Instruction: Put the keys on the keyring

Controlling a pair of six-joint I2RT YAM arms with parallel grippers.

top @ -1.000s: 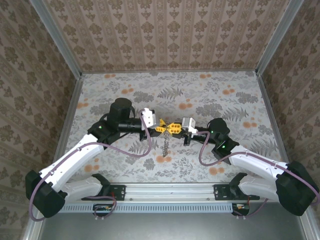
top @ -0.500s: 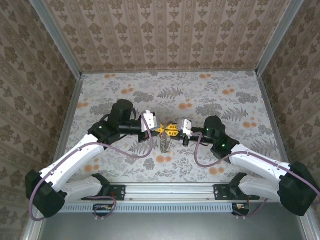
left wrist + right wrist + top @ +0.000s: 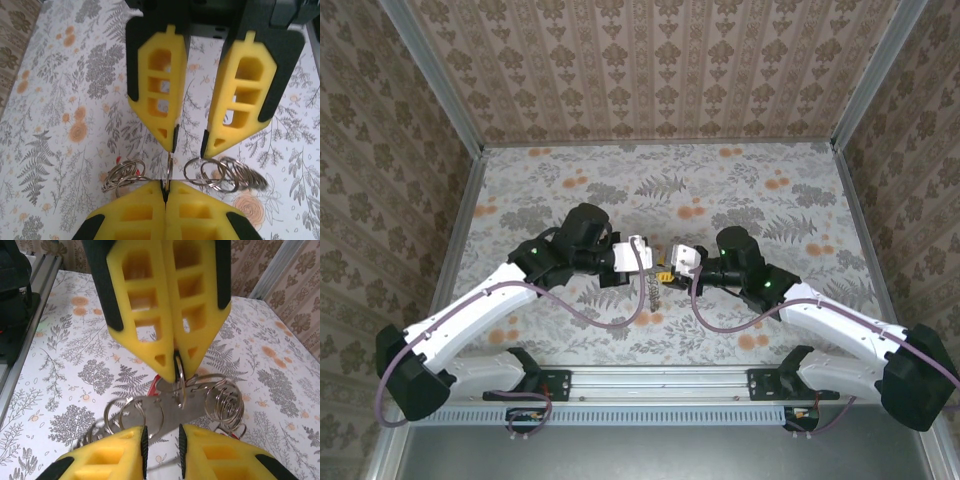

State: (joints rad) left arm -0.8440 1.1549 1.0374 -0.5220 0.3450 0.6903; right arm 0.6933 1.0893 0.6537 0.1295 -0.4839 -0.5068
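Mid-task: left pincer (image 3: 165, 186) clamps the keyring (image 3: 218, 175) at lower centre, right pincer (image 3: 161, 434) narrowly parted, empty. A red-headed key (image 3: 156, 384) hangs beneath it, so threading looks unfinished.

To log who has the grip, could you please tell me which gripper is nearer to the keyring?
Left. The left gripper is shut on one ring of the keyring; the right gripper faces it from the opposite side, jaws slightly apart, tips close to the rings.

The table (image 3: 800, 190) has a top printed with grey ferns and orange flowers; a metal rail (image 3: 660, 378) lines its near edge.
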